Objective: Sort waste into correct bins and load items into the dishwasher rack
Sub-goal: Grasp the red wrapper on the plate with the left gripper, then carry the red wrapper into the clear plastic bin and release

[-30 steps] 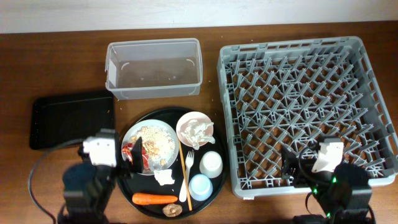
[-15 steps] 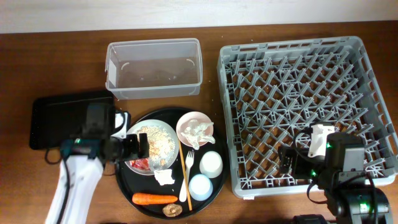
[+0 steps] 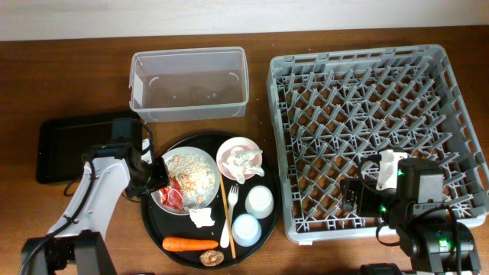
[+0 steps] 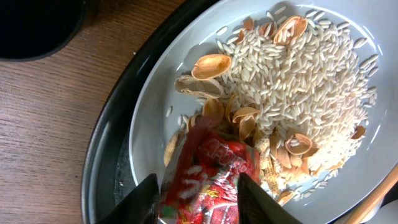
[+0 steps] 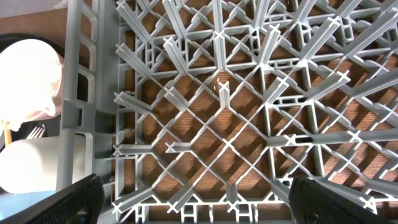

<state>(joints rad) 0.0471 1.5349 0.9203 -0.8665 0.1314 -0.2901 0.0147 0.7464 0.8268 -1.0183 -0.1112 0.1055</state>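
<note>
My left gripper (image 4: 199,200) is down over the left side of the white plate (image 4: 149,106), closing on the small red wrapper (image 4: 211,177), with a finger on each side of it. Seen from overhead, the left gripper (image 3: 162,186) and the wrapper (image 3: 173,195) are on the plate (image 3: 211,163), beside pale grainy food scraps (image 3: 192,173). My right gripper (image 5: 205,208) hangs open over the dishwasher rack (image 5: 217,93), near its front left corner, holding nothing. The clear tub (image 3: 189,84) and the shallow black tray (image 3: 76,145) stand at the back left.
The round black tray (image 3: 153,229) also carries a bowl with tissue (image 3: 239,158), a white cup (image 3: 259,200), a blue cup (image 3: 246,229), a fork (image 3: 232,206), a wooden stick (image 3: 225,191), a small tissue (image 3: 201,218), a carrot (image 3: 189,245) and a brown lump (image 3: 212,258).
My left arm has turned and lowered onto the plate, and its jaws are closing on the red wrapper. The right gripper has barely moved.
</note>
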